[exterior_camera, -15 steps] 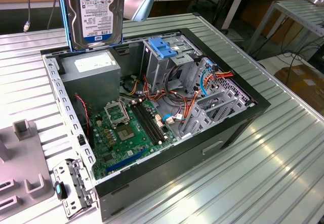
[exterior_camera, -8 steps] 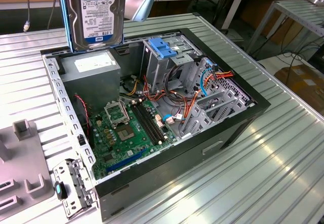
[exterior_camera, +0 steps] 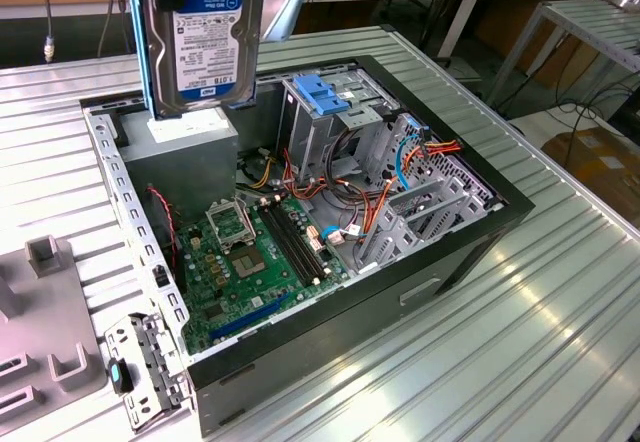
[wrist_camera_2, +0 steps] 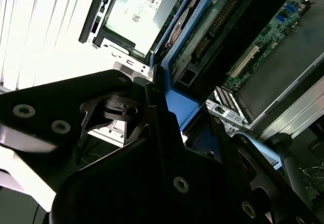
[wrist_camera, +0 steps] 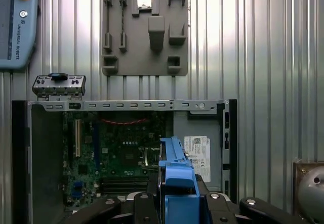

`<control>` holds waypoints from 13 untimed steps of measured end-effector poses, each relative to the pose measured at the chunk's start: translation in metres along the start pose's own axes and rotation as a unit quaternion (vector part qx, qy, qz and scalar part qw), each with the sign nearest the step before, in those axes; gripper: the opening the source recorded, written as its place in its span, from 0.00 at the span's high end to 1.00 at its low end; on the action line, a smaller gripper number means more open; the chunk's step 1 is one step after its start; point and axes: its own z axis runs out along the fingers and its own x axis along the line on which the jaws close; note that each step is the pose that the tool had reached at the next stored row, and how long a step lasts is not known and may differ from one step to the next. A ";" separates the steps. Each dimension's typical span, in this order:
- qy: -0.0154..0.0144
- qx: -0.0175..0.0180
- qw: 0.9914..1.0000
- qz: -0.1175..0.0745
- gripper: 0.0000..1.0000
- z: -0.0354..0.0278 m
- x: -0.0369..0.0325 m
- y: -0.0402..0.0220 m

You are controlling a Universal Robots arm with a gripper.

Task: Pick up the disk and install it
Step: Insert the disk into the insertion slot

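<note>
**Disk [exterior_camera: 205, 37] in gripper [wrist_camera: 177, 196], over open computer case [exterior_camera: 470, 252]**

Gripper: the black fingers [wrist_camera: 149, 209] were drawn in on either side of a narrow blue part of the disk's carrier and clamped on it. In both wrist views the blue plastic sat tight between the finger bodies.

Disk: it hung upright directly under the gripper, held in the air. Its labelled face was turned to the exterior camera, with a blue rail down the edge at the exterior view's left. Its lower end stood over the grey power supply box [exterior_camera: 190, 152]; whether the two touched could not be told.

Computer case: black, lying on its side with the panel off, beneath the gripper on the ribbed metal table [exterior_camera: 520, 362].

Motherboard [exterior_camera: 250, 262]: green, flat on the case floor, below the gripper and nearer the exterior camera.

Drive cage [exterior_camera: 310, 137]: bare metal, topped by a light-blue latch [exterior_camera: 322, 92]. It stood inside the case, lower than the gripper and toward the exterior view's right of it.

Fixture plate [wrist_camera: 144, 29]: grey, with raised blocks, on the table outside the case and well apart from the gripper.

Teach pendant [wrist_camera: 15, 26]: on the table beside the fixture plate
</note>
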 end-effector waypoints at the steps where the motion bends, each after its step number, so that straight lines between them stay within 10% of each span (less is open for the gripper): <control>1: 0.000 0.000 1.000 0.000 0.63 0.0003 0.0023 -0.0004; 13: 0.005 0.000 1.000 0.000 0.63 0.0042 0.0102 -0.0236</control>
